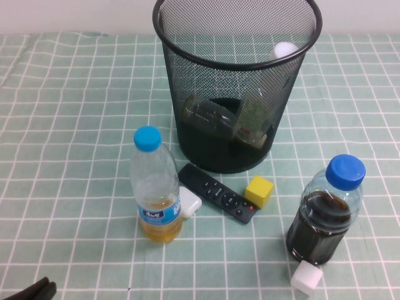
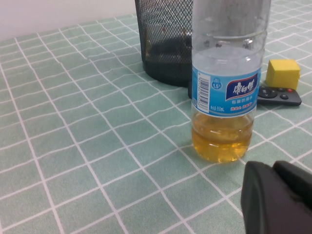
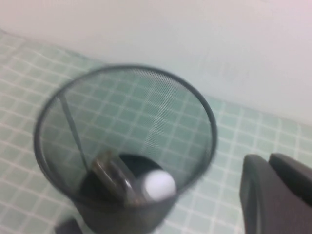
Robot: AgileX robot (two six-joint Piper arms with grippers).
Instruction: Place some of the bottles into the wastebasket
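The black wire-mesh wastebasket point(image 1: 187, 94) stands at the back middle of the table. Both clear bottles are inside it. The taller one leans against the right wall with its white cap point(image 1: 285, 51) near the rim. The small one point(image 1: 209, 115) lies on the base. My right gripper point(image 3: 269, 161) is shut and empty, up above the wastebasket point(image 3: 53, 161) and off to one side; the white cap point(image 3: 157, 185) and the small bottle point(image 3: 109, 168) show below it. My left gripper point(image 1: 31, 290) is shut and empty, low at the front left corner of the table; it also shows in the left wrist view point(image 2: 273, 168).
A blue-capped bottle with yellow liquid point(image 1: 156, 187) stands front left of the basket, and a blue-capped bottle with dark liquid point(image 1: 325, 215) front right. A black remote point(image 1: 217, 193), a yellow cube point(image 1: 259, 191) and a small white case point(image 1: 189, 202) lie between them, and a white cube point(image 1: 306, 277) lies in front of the dark-liquid bottle.
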